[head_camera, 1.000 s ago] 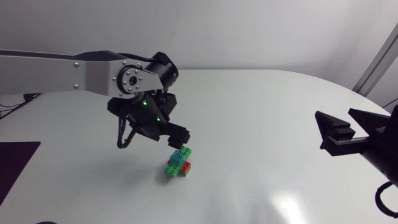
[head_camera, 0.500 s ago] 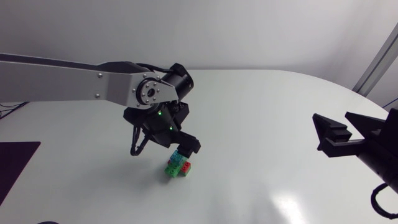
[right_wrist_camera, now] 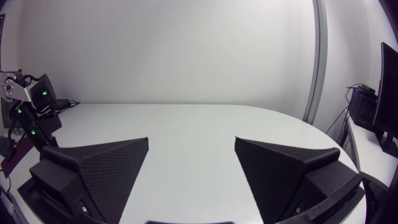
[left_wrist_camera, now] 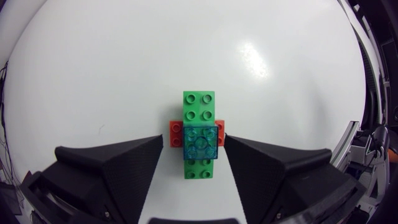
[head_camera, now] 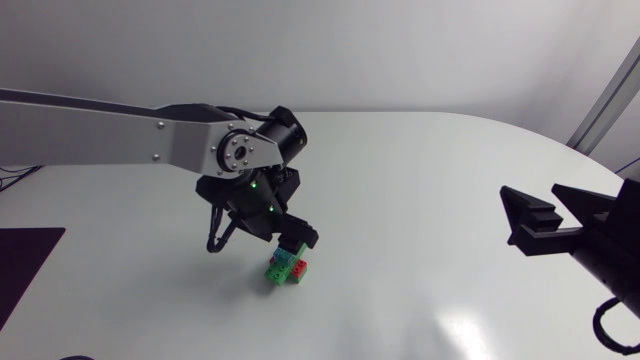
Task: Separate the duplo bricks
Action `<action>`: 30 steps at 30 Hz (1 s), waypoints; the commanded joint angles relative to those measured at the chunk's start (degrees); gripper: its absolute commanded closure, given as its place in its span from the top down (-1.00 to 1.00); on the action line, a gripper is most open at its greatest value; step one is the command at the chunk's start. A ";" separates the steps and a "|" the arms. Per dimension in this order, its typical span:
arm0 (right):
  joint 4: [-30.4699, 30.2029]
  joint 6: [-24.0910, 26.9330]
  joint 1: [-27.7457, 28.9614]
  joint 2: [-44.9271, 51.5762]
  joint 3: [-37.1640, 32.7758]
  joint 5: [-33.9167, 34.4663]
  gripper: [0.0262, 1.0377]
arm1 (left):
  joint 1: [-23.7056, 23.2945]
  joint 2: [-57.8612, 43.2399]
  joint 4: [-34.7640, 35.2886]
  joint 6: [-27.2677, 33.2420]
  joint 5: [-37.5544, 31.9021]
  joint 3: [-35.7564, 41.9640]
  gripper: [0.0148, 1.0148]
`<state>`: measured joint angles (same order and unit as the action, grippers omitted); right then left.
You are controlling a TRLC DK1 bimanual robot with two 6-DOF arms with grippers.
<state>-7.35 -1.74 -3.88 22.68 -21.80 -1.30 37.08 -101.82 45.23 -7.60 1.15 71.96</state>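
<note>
Left gripper (left_wrist_camera: 194, 142) dropped lower, about half open astride brick stack (left_wrist_camera: 199, 118); right gripper (right_wrist_camera: 191, 148) spread wide, well apart.

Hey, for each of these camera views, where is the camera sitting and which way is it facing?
Head view: fixed above the table, looking down; my left arm is over the brick stack, my right gripper off to the side.
Left wrist view: on the left arm's last link, looking straight down; the open left gripper straddles the stack.
Right wrist view: on the right arm, looking level across the table; its open fingers show.
Shared: head and left wrist views both show the stack.
</note>
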 commanded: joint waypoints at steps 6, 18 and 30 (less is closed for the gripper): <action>0.06 -1.51 -0.51 0.44 2.47 0.25 0.92 | 0.36 -1.98 1.09 -1.37 0.00 -1.65 0.32; -0.03 -1.51 -0.51 1.23 2.29 -0.19 0.92 | 1.06 -4.53 1.09 -1.28 0.00 -1.21 0.27; 0.50 -1.95 -0.69 2.37 1.68 -0.28 0.92 | 0.19 -4.09 -2.61 -1.46 0.00 -2.53 -0.31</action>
<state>-7.35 -2.17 -4.19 24.60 -20.45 -1.52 37.63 -105.41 42.98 -7.60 1.15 71.13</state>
